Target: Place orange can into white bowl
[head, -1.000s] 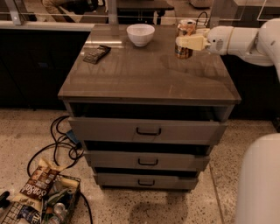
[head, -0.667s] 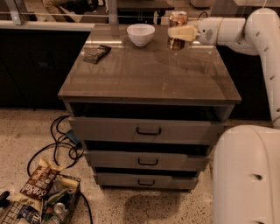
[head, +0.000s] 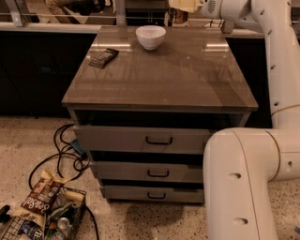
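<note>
The white bowl [head: 150, 36] stands near the back edge of the brown cabinet top [head: 164, 79], left of centre. My gripper [head: 182, 5] is at the top edge of the view, above and to the right of the bowl. It is shut on the orange can [head: 176, 18], held in the air above the back of the cabinet. Only the can's lower part shows below the pale fingers [head: 187, 5]; its top is cut off by the view's edge.
A flat dark snack wrapper [head: 103, 57] lies on the cabinet's left side. My white arm [head: 267, 42] runs down the right side to its base [head: 239, 183]. Three drawers [head: 158, 139] are below. Cables [head: 65, 150] and a basket of snack bags [head: 40, 213] lie on the floor at left.
My gripper has lifted the can off the cabinet's right back corner and carried it left and up, closer to the bowl. The bowl and wrapper have not moved.
</note>
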Available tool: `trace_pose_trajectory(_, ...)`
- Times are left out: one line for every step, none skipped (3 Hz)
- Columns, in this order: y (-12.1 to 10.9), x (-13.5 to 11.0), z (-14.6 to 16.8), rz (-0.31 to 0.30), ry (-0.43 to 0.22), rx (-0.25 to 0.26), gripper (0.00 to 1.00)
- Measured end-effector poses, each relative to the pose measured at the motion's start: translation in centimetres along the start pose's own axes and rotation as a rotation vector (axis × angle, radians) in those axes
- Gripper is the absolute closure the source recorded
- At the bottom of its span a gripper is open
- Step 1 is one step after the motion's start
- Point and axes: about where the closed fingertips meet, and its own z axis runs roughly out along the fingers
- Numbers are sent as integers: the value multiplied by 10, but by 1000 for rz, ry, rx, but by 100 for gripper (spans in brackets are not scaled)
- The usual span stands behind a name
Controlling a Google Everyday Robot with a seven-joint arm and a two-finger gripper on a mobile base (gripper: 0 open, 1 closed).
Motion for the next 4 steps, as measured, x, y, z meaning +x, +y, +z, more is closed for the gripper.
trace_pose_trajectory(3,-16,22,-25,3,38,100)
trace_pose_trajectory(2,-10,51,-30,37,82,100)
trace_pose_trajectory(2,-10,51,-30,37,82,100)
trace_pose_trajectory(-6,5,65,-45,103,135,100)
